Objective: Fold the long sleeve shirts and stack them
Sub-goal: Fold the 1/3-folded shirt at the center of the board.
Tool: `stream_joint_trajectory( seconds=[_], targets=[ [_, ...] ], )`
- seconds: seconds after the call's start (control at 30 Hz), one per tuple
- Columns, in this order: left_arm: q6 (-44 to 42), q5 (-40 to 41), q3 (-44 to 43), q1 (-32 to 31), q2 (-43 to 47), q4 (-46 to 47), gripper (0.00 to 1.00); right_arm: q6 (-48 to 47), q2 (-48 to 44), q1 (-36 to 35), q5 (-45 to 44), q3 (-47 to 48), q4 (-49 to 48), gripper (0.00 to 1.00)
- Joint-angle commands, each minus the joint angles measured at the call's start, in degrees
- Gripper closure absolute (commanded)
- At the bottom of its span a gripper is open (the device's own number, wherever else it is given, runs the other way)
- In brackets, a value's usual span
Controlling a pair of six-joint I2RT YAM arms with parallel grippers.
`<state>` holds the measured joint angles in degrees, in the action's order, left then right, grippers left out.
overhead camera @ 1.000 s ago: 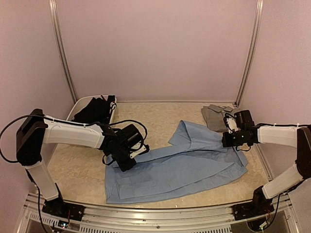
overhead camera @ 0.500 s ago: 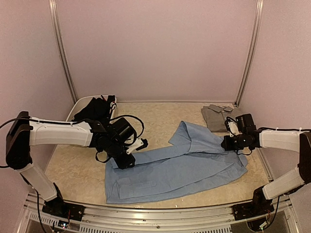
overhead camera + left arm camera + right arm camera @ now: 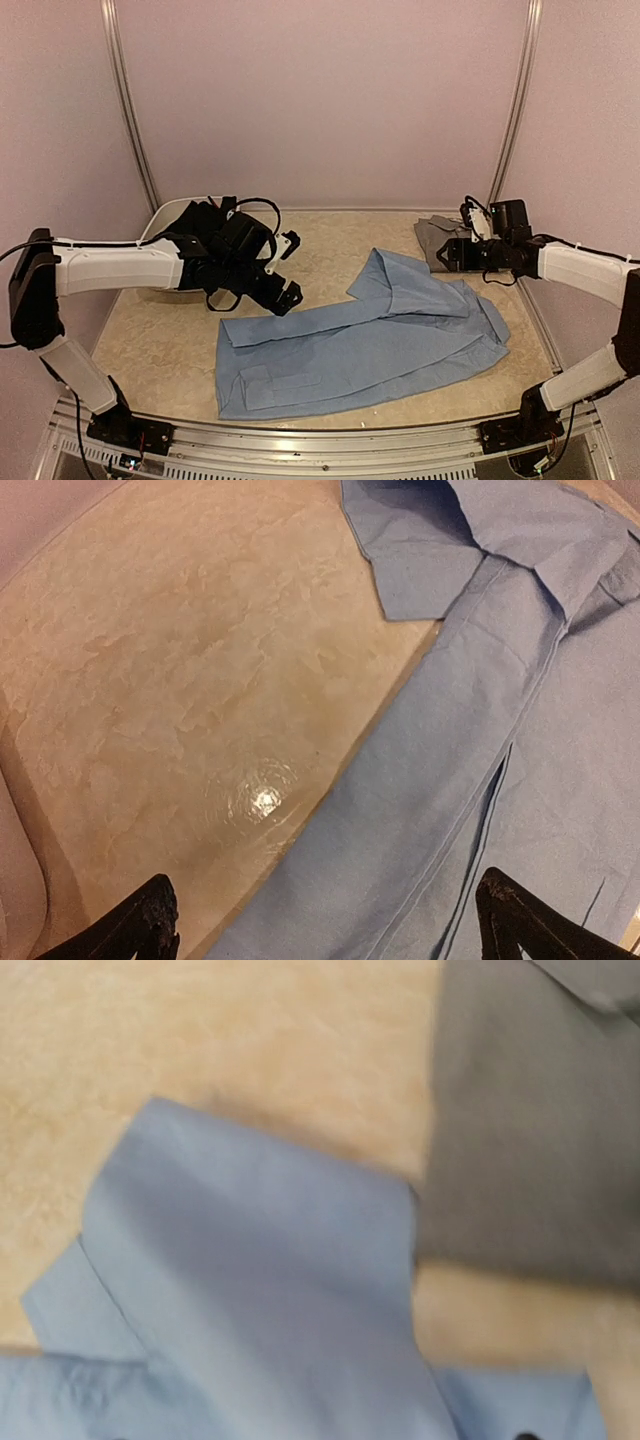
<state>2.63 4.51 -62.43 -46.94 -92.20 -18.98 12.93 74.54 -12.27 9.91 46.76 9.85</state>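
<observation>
From above, the light blue shirt lies partly folded on the table, its long axis running from near-left to far-right. The left gripper hangs just beyond the shirt's left end with its fingers spread and nothing between them. The right gripper hovers over the far-right end, between the blue cloth and the grey shirt. A black shirt sits in the white tub at far left.

In the left wrist view, both fingertips stand wide apart at the bottom corners. The blue shirt fills the right side and bare table the left, so the cloth lies to one side of the jaws.

In the right wrist view, a folded blue flap sits below, touching the grey shirt at upper right. Only one dark tip shows at the bottom edge, so the jaws look parted and empty. Each arm is nearer its own end of the shirt.
</observation>
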Motion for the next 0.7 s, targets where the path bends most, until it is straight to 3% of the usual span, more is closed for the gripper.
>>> stream_joint_trajectory(
  seconds=[0.0, 0.27, 0.4, 0.53, 0.67],
  targets=[
    [6.08, -0.5, -5.35, 1.02, -1.49, 6.15, 0.01, -5.1, 9.89, -2.35, 3.79, 8.69, -0.42, 0.21],
    [11.4, -11.53, -4.66, 4.16, -3.11, 10.01, 0.01, -11.11, 25.17, -7.48, 7.25, 23.87, 7.24, 0.21],
    [14.15, -10.93, -5.65, 7.69, -4.06, 9.44, 0.01, -11.59, 30.13, -10.4, 1.94, 28.27, 9.2, 0.25],
    [13.82, -7.43, -7.42, 8.18, -2.96, 14.78, 0.01, -8.82, 31.01, -11.78, -0.45, 28.22, 1.05, 0.24],
    [13.26, -2.91, -12.46, 7.79, -6.69, 14.9, 0.01, -8.14, 39.86, -12.18, -2.15, 40.35, 1.19, 0.25]
  ],
)
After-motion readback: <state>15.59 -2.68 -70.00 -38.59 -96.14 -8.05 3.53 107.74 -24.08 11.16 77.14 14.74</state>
